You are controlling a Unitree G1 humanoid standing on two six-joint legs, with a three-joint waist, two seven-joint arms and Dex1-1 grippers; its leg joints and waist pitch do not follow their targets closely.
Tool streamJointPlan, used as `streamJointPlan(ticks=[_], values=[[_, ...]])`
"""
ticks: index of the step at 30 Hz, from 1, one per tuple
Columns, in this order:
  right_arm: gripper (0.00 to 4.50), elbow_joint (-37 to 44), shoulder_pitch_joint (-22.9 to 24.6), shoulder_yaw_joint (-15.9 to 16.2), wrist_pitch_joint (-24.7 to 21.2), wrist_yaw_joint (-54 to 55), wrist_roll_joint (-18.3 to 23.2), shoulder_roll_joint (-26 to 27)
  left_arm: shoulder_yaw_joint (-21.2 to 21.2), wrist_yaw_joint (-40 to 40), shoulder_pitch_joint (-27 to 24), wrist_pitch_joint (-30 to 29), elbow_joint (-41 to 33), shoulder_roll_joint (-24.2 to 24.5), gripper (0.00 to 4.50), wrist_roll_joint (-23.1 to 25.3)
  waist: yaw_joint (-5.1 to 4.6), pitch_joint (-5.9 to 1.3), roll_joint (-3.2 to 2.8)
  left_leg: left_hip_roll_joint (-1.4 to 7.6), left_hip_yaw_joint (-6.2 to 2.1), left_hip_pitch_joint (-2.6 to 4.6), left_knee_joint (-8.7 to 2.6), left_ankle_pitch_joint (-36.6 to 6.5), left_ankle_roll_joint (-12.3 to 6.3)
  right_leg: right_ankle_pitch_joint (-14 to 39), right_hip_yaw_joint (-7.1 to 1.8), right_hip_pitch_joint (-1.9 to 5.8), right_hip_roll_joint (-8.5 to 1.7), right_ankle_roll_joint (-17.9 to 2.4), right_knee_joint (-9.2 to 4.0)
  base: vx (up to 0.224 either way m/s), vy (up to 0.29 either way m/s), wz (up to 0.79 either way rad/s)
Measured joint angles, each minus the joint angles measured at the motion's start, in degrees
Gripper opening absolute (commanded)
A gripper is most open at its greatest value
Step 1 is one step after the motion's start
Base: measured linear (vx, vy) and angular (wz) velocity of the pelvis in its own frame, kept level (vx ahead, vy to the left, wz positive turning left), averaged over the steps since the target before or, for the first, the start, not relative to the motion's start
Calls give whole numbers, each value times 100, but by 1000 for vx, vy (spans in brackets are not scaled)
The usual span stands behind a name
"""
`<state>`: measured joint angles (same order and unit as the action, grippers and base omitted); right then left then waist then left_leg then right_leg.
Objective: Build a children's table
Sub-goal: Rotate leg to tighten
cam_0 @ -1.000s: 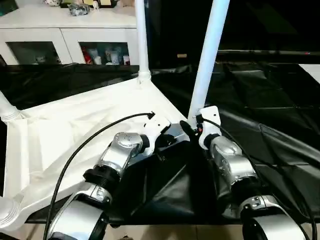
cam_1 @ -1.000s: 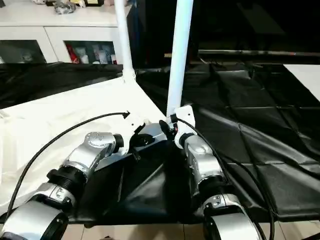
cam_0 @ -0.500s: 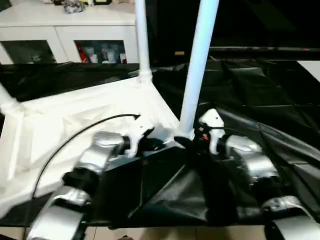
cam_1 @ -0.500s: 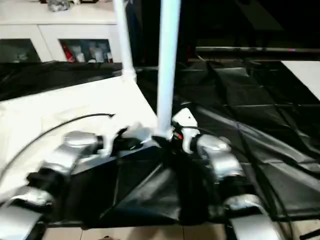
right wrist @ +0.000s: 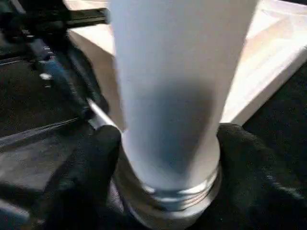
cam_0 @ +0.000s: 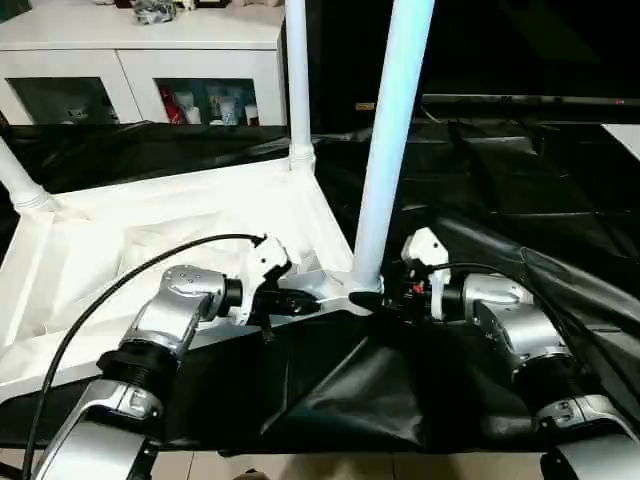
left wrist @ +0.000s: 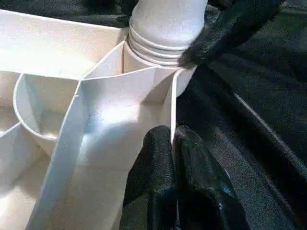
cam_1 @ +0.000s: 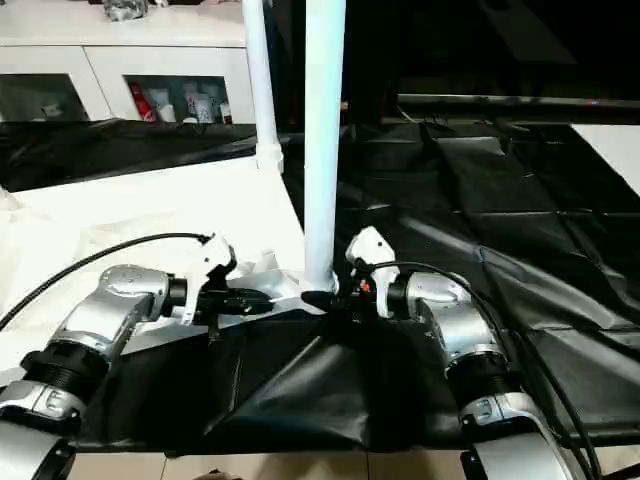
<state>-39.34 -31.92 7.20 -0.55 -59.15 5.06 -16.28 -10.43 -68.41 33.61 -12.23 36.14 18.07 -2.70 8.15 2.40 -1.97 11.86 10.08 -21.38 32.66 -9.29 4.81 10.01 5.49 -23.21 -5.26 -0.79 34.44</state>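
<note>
The white tabletop [cam_0: 150, 230] lies upside down, ribs up. One white leg [cam_0: 388, 150] stands in the near right corner socket [left wrist: 158, 48]. A second leg [cam_0: 298, 80] stands at the far corner and a third [cam_0: 15, 175] at the left. My left gripper [left wrist: 171, 132] is shut on the tabletop's thin rim wall just beside that near socket [cam_1: 250, 297]. From the right, my right gripper [right wrist: 165, 143] is shut on the near leg's base, one black finger [right wrist: 96, 148] on each side of it just above the threaded collar [cam_1: 325, 298].
A black sheet [cam_0: 500, 200] covers the surface under and to the right of the tabletop, bunched into folds [cam_0: 360, 390] in front of me. A white cabinet with glass doors [cam_0: 140, 60] stands at the back left. A black cable [cam_0: 100, 300] loops over my left forearm.
The camera has shifted. My right forearm has swung out to the right, so its gripper now meets the leg's base from the side. My left gripper stays on the rim.
</note>
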Motion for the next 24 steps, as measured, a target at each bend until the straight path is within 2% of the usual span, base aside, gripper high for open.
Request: streamJointPlan(ticks=[2, 8, 11, 16, 21, 24], values=[[281, -13, -1, 0, 8, 25, -16, 15, 0, 8, -4, -6, 0, 1, 0, 0, -4, 1, 2, 0, 0, 1, 0, 0, 0, 0, 0, 0, 0, 0, 0, 0, 0, 0], [272, -48, 0, -9, -47, 562, -120, 203, 8, 347, 4, 6, 22, -67, 0, 46, -20, 3, 16, 0, 0, 10, 0, 0, 0, -1, -2, 4, 0, -1, 3, 0, 0, 0], [270, -209, -20, -161, -91, 1406, -148, 486, 52, 908, 148, 20, 214, -336, 0, 208, -45, 0, 29, -3, 2, 25, 0, 0, 0, 6, -6, 16, -1, 11, 2, 0, 0, 0], [270, -541, -302, -624, -392, 3433, -305, 1104, 106, 2300, 629, -40, 841, -1056, 0, 450, -91, -3, 41, -10, 2, 32, -1, 0, 1, 11, -8, 28, -7, 21, 0, 0, 0, 0], [270, -789, -505, -734, -388, 4213, -372, 1298, 99, 2916, 763, -36, 1021, -1394, 0, 580, -94, -9, 34, -12, 1, 34, -4, 0, 1, 13, -7, 34, -9, 26, -2, 0, 0, 0], [270, -867, -515, -746, -253, 4233, -374, 1298, 69, 2933, 763, 81, 1031, -1406, 0, 684, -92, -8, 35, -12, 1, 30, -5, 0, 1, 13, -5, 32, -9, 26, -2, 0, 0, 0]])
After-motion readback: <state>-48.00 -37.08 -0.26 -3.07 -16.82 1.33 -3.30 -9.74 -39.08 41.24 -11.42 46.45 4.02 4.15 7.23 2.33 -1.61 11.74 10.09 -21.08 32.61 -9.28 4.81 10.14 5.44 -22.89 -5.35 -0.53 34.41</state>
